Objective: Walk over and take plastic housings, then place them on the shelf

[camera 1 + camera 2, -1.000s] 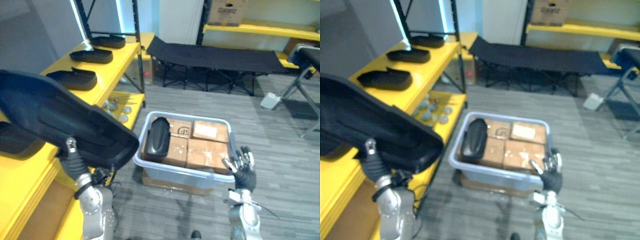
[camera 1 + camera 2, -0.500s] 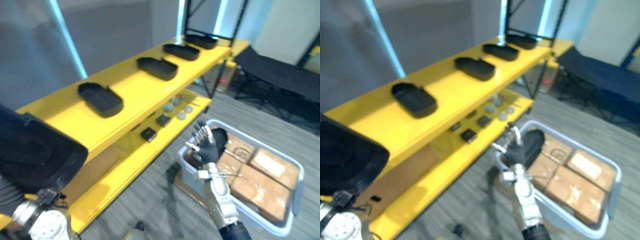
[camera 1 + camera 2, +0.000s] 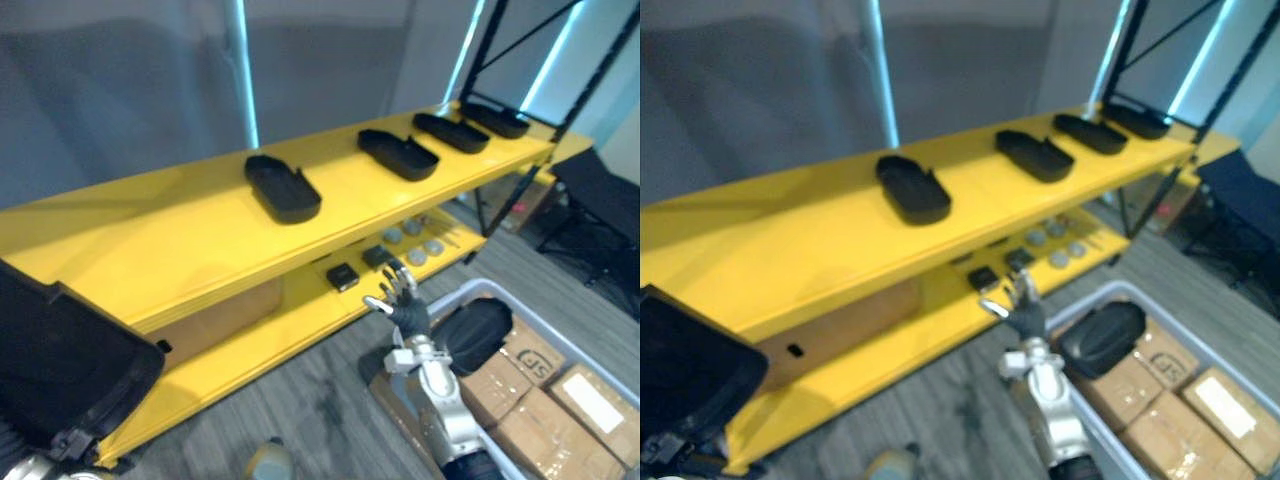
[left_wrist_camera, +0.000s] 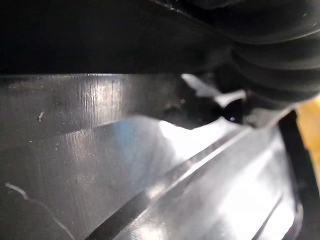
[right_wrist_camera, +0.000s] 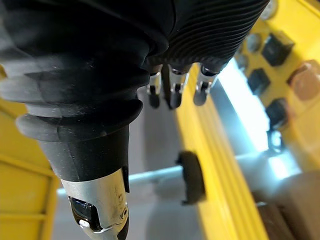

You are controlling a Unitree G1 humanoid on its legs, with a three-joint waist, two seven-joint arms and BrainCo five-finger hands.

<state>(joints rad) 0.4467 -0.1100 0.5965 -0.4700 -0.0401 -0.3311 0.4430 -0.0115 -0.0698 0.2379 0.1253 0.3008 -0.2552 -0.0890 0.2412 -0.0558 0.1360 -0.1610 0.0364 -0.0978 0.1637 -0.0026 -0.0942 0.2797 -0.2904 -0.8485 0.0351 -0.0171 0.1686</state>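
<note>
Down at lower left, a large black housing (image 3: 60,360) is carried at the left robot hand (image 4: 272,60); that grip is closed. Wide, thin-walled and glossy, the housing probably handles light, stiff and slippery, and is best held by its rim. The right robot hand (image 3: 405,300) is raised, fingers spread, empty. The eye views show the yellow shelf (image 3: 150,250) with four housings (image 3: 283,187) on top. The left wrist view shows the carried shell's shiny ridged surface close up.

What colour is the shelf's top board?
Yellow; the shelf shows best in the left eye view.
</note>
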